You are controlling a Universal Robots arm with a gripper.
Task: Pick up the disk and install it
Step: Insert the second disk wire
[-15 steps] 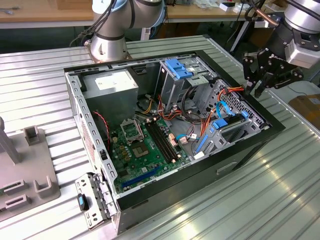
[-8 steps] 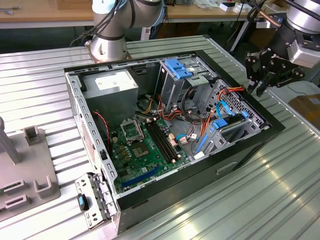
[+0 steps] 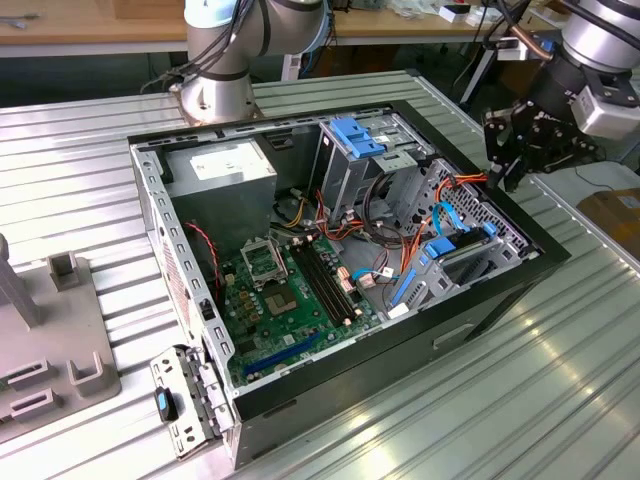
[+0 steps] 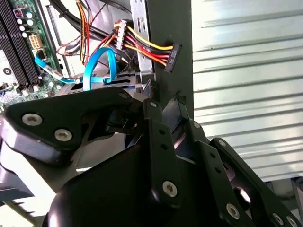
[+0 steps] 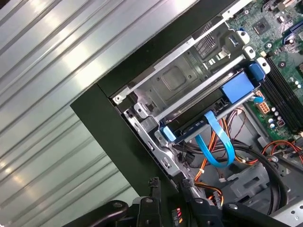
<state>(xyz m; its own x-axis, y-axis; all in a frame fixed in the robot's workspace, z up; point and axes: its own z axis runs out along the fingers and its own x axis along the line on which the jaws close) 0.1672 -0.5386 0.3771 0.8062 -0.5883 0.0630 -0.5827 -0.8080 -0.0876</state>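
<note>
- Your black multi-link gripper (image 3: 512, 150) hangs above the open black computer case (image 3: 480, 310), over its edge at the exterior view's right. Holding nothing.
- Its fingers are slightly apart.
- The disk (image 5: 213, 120), dark grey drive in a bright blue plastic carrier, sits in the silver drive cage (image 5: 182, 85) inside that case.
- Flat blue ribbon cable (image 5: 213, 142) loops out beside the disk, toward the green motherboard (image 3: 290, 300).

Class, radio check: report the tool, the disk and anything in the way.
Tool hovering at the computer case edge, holding nothing. Disk sits in its bay, blue carrier visible. Blue data cable and loose wiring beside it.
</note>
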